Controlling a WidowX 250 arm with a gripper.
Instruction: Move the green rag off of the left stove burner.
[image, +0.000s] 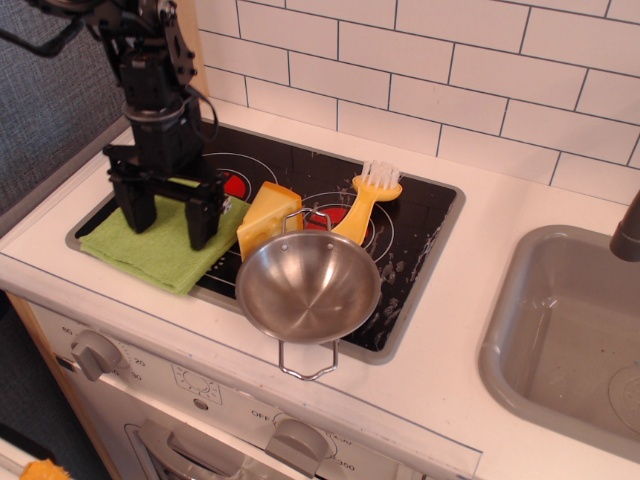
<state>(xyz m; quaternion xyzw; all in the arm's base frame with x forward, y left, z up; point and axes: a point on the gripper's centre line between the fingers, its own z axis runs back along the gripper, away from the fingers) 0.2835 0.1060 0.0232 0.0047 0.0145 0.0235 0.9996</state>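
So we've got the rag sitting front-left, burner mostly uncovered, gripper spread open over it.

Gripper covers part of the rag and the edge of the left burner; sink runs off the right edge.
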